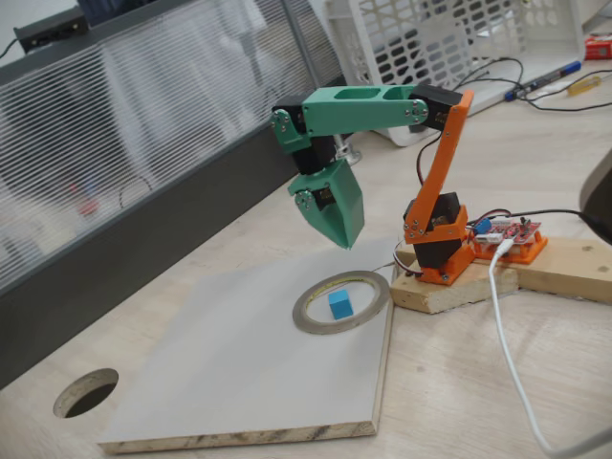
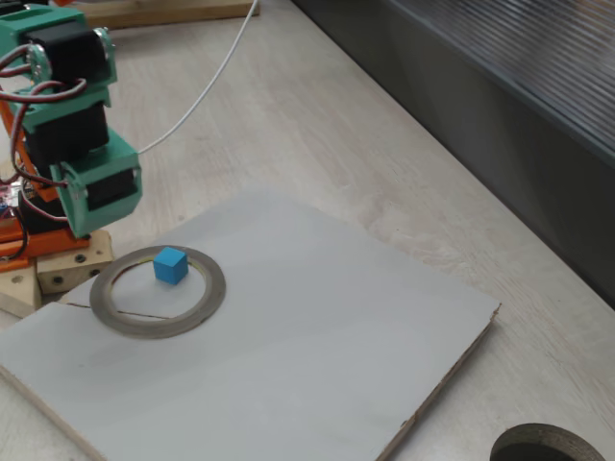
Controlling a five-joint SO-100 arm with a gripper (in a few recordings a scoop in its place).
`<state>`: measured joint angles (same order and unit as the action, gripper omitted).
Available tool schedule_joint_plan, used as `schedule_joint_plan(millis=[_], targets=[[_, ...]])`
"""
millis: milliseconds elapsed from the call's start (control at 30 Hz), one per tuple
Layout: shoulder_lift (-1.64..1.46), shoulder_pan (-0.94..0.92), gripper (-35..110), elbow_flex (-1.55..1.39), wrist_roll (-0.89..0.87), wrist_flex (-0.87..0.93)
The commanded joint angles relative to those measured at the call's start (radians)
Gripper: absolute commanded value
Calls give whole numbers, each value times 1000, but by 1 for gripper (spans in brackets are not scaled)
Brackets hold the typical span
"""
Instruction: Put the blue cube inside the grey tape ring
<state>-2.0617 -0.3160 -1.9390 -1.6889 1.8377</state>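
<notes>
The blue cube [image 1: 339,304] [image 2: 170,265] rests on the board inside the opening of the grey tape ring [image 1: 300,312] [image 2: 215,289], which lies flat near the board's corner by the arm's base. In a fixed view my green gripper [image 1: 344,241] hangs a little above the ring's far rim, pointing down, apart from the cube. Its two fingers look pressed together into a wedge with nothing between them. The other fixed view has the green wrist and gripper body [image 2: 100,187] above the ring's left side.
The ring and cube lie on a pale grey board [image 1: 229,373] [image 2: 327,355]. A round hole [image 1: 86,392] [image 2: 548,447] is cut in the table beside it. The arm stands on a wooden block [image 1: 564,268] with a white cable [image 1: 507,344]. A dark partition runs along the table.
</notes>
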Motion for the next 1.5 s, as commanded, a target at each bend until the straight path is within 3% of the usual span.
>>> schedule_joint_plan(millis=[0,1467], targets=[[-11,-35,-1,20,-14,26],[-17,-23,0,18,-11,25]])
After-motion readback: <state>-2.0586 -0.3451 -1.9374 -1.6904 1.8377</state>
